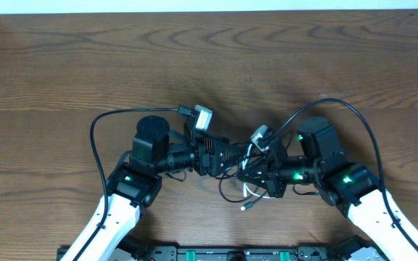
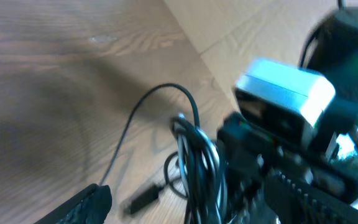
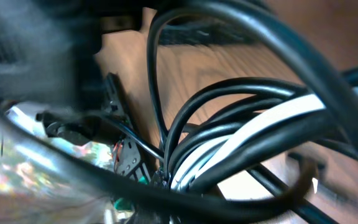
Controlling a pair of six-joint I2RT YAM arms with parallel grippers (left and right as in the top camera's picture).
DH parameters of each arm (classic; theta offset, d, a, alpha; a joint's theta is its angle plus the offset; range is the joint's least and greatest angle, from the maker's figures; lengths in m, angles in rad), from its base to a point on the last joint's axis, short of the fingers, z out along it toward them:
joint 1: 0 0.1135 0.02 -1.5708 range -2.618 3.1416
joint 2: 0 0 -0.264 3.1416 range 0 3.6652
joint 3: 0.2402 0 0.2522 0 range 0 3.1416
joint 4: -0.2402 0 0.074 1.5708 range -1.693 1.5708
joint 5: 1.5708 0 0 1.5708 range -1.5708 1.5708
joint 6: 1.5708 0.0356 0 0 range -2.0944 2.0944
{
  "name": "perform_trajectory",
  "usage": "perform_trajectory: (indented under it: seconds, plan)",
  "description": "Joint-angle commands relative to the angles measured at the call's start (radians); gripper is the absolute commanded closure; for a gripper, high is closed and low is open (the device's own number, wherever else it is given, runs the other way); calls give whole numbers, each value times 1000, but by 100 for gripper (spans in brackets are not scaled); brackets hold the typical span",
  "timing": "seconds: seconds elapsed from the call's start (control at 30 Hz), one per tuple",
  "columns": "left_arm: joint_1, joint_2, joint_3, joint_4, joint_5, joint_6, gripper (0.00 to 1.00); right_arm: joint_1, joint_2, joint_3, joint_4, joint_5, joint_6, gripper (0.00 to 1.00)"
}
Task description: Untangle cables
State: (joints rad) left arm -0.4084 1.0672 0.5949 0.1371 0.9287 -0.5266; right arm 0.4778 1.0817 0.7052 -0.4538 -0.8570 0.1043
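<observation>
The cables (image 1: 244, 190) are a tangled bundle of thin black cords and one white cord, bunched between my two grippers at the table's front centre. In the left wrist view the bundle (image 2: 197, 165) hangs upright above the wood, with a loose black plug (image 2: 143, 199) lying beside it. My left gripper (image 1: 227, 161) is open, its fingers (image 2: 185, 211) spread either side of the bundle. My right gripper (image 1: 261, 176) seems shut on the bundle from the right. The right wrist view is filled by black loops (image 3: 216, 106) and the white cord (image 3: 253, 134); its fingers are hidden.
Thick black arm cords arch out to the left (image 1: 96, 130) and right (image 1: 369, 134). The right arm's silver wrist camera (image 2: 284, 93) sits close to the left gripper. The wooden table (image 1: 209, 65) stretches behind both arms.
</observation>
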Motion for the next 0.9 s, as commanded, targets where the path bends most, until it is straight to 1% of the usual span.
perform_trajectory:
  seconds: [0.0, 0.07, 0.2, 0.3, 0.4, 0.5, 0.57, 0.67, 0.73, 0.8, 0.87]
  plan:
    - [30, 3, -1, -8, 47, 196, 17, -66, -8, 5, -68, 63, 86, 99]
    - [74, 1, -1, 6, 48, 200, 17, -102, -8, 5, -134, 108, 108, 99]
    - [122, -18, -1, 9, 77, 202, 17, -145, -8, 5, -196, 105, 99, 99]
    - [108, -33, -1, 8, 136, 267, 17, -145, -8, 5, -208, 62, 71, 99]
    - [75, -35, -1, -10, 134, 329, 17, -144, -8, 5, -223, -19, 55, 99]
    - [32, -32, -1, -23, 121, 359, 17, -144, -8, 5, -253, -33, 55, 99]
    - [-1, -27, -1, -34, 64, 359, 16, -144, -8, 5, -266, -33, 55, 99]
    - [-58, -18, -1, -61, -68, 358, 10, -144, -8, 5, -268, -37, 55, 99]
    - [-98, -12, -1, -70, -142, 358, 3, -144, -8, 5, -268, -45, 55, 99]
    - [-139, -2, -1, -70, -209, 358, 0, -144, -8, 5, -269, -45, 56, 99]
    - [-172, 12, -1, -70, -280, 358, 0, -144, -8, 5, -269, -64, 55, 99]
